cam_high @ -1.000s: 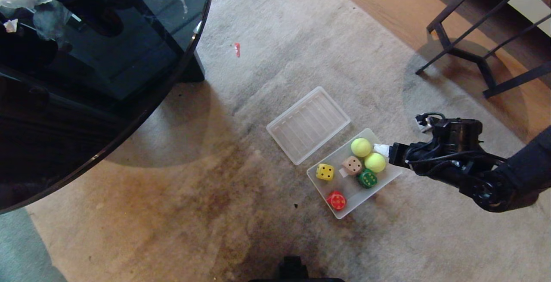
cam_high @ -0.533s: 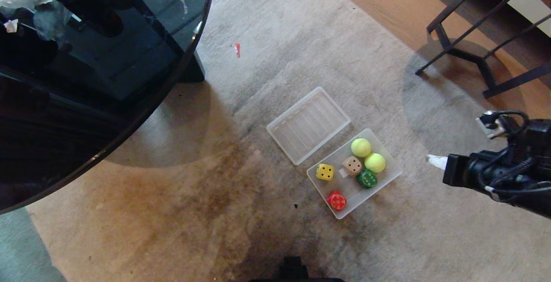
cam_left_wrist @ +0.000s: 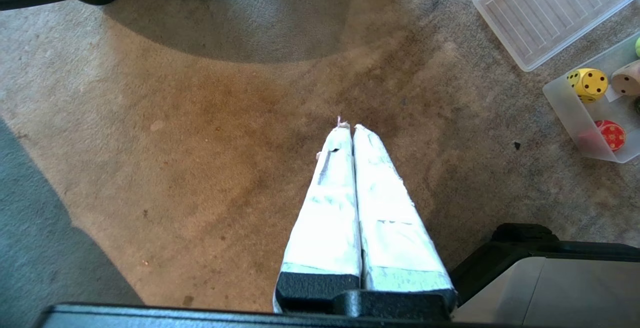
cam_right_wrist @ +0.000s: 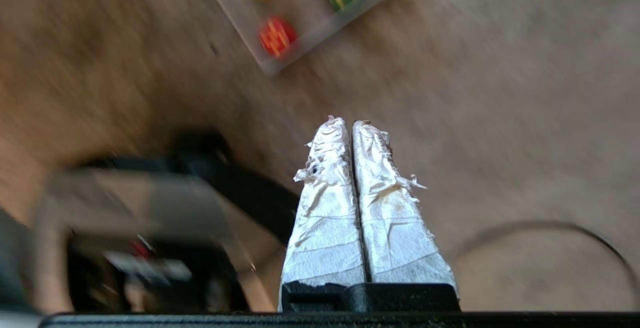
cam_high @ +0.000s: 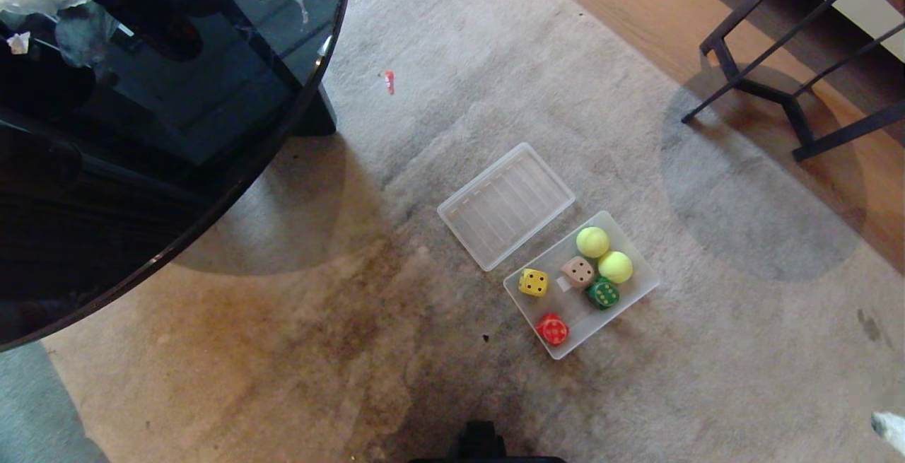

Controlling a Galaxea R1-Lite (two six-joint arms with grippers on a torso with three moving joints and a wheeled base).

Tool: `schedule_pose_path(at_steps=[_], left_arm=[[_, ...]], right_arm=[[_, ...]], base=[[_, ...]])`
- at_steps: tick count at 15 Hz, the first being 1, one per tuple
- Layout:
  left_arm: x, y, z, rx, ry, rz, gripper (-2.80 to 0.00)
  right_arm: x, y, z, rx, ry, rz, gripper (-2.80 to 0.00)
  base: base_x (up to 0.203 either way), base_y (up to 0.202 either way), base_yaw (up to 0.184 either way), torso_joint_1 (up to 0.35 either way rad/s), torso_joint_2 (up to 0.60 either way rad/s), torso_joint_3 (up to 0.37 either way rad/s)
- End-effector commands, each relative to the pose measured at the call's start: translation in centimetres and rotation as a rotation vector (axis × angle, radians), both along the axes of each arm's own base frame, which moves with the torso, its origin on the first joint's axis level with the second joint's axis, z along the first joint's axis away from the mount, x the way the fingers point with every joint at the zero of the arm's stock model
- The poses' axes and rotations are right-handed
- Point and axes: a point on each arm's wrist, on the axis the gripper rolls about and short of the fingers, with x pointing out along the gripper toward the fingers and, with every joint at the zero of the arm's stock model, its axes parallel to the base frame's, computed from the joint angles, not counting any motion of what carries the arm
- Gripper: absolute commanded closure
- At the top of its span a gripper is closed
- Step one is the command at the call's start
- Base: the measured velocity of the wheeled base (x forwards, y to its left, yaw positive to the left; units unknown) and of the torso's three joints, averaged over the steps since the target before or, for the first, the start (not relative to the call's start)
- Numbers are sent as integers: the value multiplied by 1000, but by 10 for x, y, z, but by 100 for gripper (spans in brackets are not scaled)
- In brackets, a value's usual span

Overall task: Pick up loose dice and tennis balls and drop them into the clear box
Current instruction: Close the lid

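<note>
Both tennis balls and dice sit in the clear box, job apparently done. Right pincer is clenched empty over the carpet; left pincer is clenched too, parked.

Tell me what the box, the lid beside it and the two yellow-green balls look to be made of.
The clear box: translucent frosted plastic, since the carpet shows faintly through its walls. The lid: seemingly the same plastic, with moulded ribs. The tennis balls: probably felt over rubber, judging by their matt, fuzzy look, though no seams are visible.
</note>
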Motion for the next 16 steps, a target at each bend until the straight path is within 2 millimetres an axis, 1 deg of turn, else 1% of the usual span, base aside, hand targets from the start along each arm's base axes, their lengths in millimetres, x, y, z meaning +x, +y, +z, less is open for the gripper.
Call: schedule_pose_path(at_steps=[1, 2, 3, 7, 10, 16], left_arm=[[0, 0, 0, -1, 0, 0, 0], [0, 0, 0, -1, 0, 0, 0], [0, 0, 0, -1, 0, 0, 0], [0, 0, 0, 1, 0, 0, 0], [0, 0, 0, 1, 0, 0, 0], [0, 0, 0, 1, 0, 0, 0]], right_arm=[[-40, -2, -26, -26, -157, -27, 0], [-45, -2, -44, -62, -127, -48, 0], [-46, -2, -55, -93, -88, -64, 0], [-46, -2, -56, -97, -92, -70, 0], [-53, -3, -65, -105, -199, -106, 0], [-53, -3, -65, -86, -196, -119, 0]], base=[[0, 0, 0, 0, 0, 0], [0, 0, 0, 0, 0, 0], [0, 0, 0, 0, 0, 0], [0, 0, 0, 0, 0, 0], [0, 0, 0, 0, 0, 0], [0, 0, 0, 0, 0, 0]])
